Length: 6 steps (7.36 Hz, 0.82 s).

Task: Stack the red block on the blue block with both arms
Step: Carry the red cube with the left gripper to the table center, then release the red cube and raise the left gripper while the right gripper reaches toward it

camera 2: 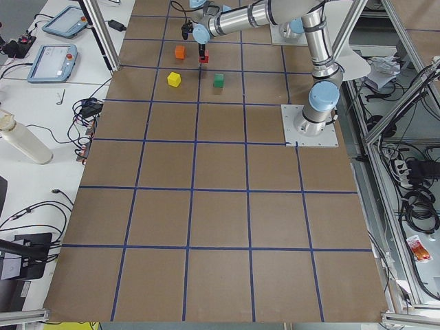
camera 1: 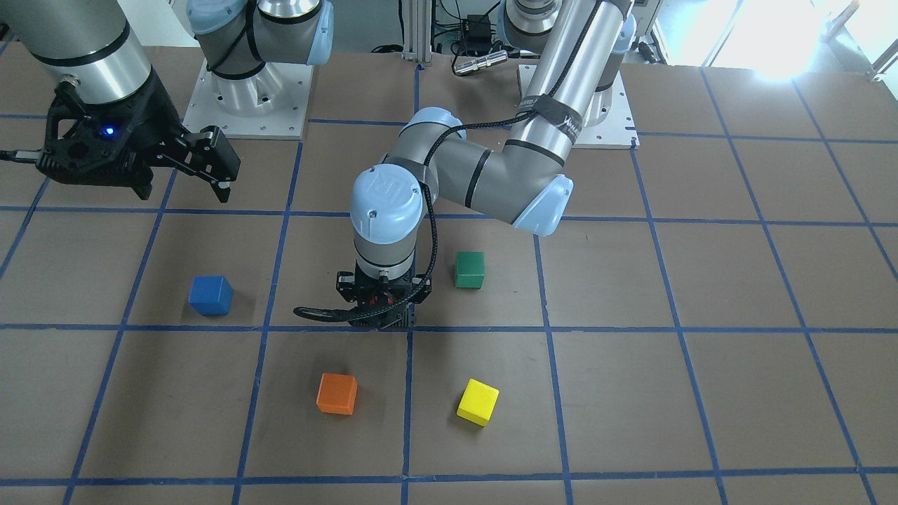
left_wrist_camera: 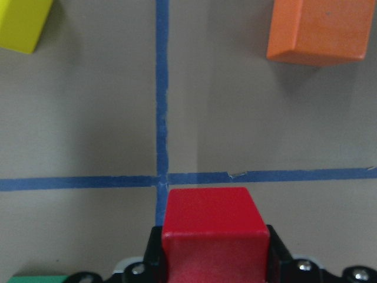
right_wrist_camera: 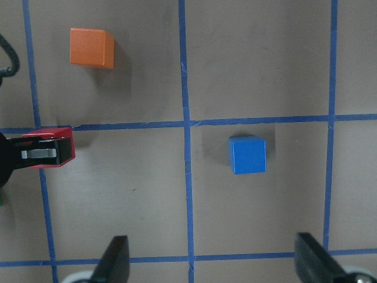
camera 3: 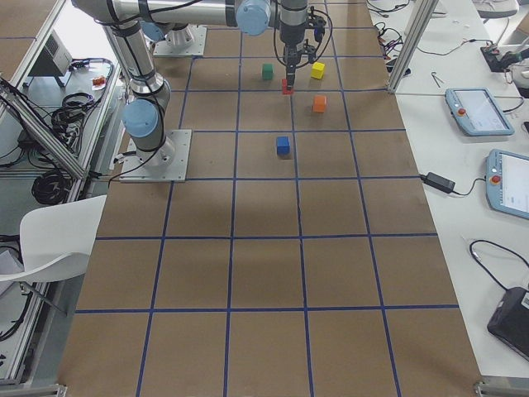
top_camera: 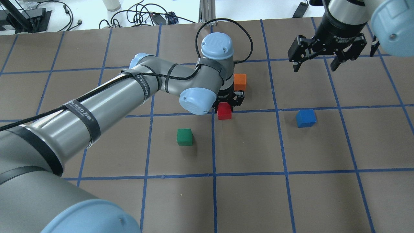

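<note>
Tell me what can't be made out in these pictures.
- Front-facing view: the red block is almost wholly hidden beneath the left arm.
- Overhead view: the yellow block is hidden behind that arm.
- Left wrist view: the bottom edge cuts off the red block's base, so table contact is unclear.
- Right side view: the blue block is too small for detail.

Overhead and front views facing, end views distant, wrist views close (both show red block)

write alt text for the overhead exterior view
The left gripper grips the red block above a tape-line crossing on the table. The blue block sits to its right, with the open right gripper raised beyond it. A green cube and an orange cube lie nearby.
</note>
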Motion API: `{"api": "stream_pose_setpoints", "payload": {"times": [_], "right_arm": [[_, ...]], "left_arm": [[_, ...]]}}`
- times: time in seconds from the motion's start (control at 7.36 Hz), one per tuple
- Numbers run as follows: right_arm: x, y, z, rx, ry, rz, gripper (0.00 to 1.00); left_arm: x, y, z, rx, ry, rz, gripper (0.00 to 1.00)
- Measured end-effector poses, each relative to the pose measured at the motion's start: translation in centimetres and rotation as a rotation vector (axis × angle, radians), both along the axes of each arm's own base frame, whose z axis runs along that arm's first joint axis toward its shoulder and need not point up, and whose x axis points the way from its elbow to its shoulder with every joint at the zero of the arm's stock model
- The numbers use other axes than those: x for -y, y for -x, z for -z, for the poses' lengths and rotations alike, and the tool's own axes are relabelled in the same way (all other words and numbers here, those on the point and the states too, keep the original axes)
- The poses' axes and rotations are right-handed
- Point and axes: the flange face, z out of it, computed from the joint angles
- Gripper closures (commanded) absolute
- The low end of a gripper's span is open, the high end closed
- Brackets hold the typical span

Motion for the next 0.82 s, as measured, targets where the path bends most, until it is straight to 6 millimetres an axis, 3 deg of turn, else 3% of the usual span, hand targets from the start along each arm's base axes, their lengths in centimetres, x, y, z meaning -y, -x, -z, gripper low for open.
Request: {"api": "stream_pose_setpoints", "payload": {"times": [0.14, 0.41, 0.54, 0.68, 0.82], "right_arm": [[0.0, 0.0, 0.0, 0.000, 0.001, 0.000, 0.00], [0.2, 0.0, -0.1, 0.000, 0.003, 0.000, 0.00], [0.2, 0.0, -0.1, 0.000, 0.003, 0.000, 0.00], [0.2, 0.0, -0.1, 0.000, 0.003, 0.001, 0.00], [0.1, -0.1, -0.1, 0.004, 0.002, 0.005, 0.00]], "left_arm": [[-0.4, 0.7, 0.9, 0.006, -0.009, 0.006, 0.00], [-0.8, 1.0, 0.7, 0.010, -0.008, 0.014, 0.00], [-0.9, 0.8, -0.4, 0.010, -0.006, 0.013, 0.00], [-0.4, -0.7, -2.0, 0.021, -0.001, -0.003, 0.00], [1.1, -4.1, -4.1, 0.037, 0.008, -0.044, 0.00]]}}
